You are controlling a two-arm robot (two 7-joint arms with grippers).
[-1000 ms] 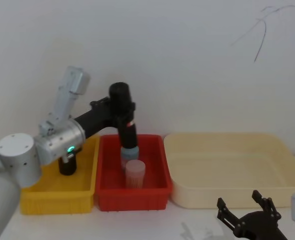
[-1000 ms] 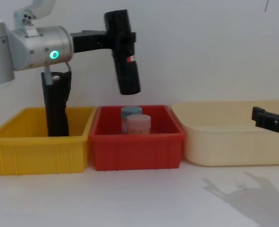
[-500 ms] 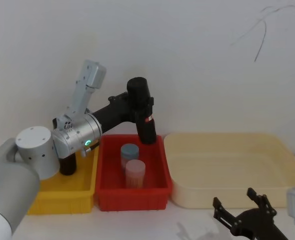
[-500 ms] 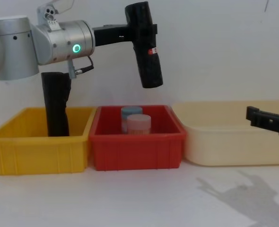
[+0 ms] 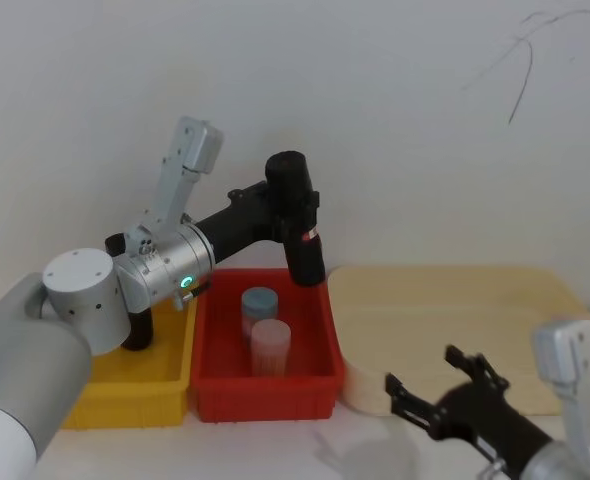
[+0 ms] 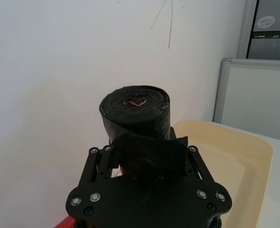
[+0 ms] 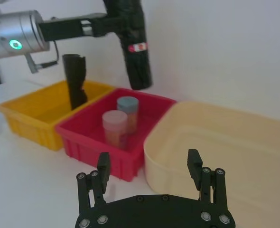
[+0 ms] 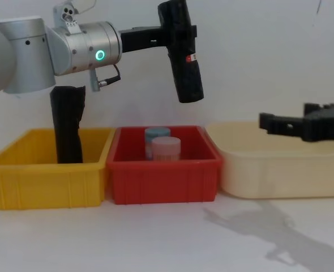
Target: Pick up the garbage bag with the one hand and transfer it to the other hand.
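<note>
I see the left gripper [image 8: 174, 35] clamping the tilted garbage bag [image 8: 188, 76] in the air above the red bin [image 8: 164, 182].

1. Yellow bin [image 8: 42, 170] on the left, holding an upright black bundle [image 8: 68, 124].
2. Red bin [image 8: 164, 181] just beside it, holding a blue jar [image 5: 260, 303] behind a pink jar [image 5: 270, 345].
3. Cream tray [image 8: 269, 170] on the right.

Left gripper [image 8: 177, 35] is held high (green wrist ring), jaws clamped on the garbage bag [image 8: 187, 73]. Right gripper [image 5: 422, 372] sits low, jaws spread.
</note>
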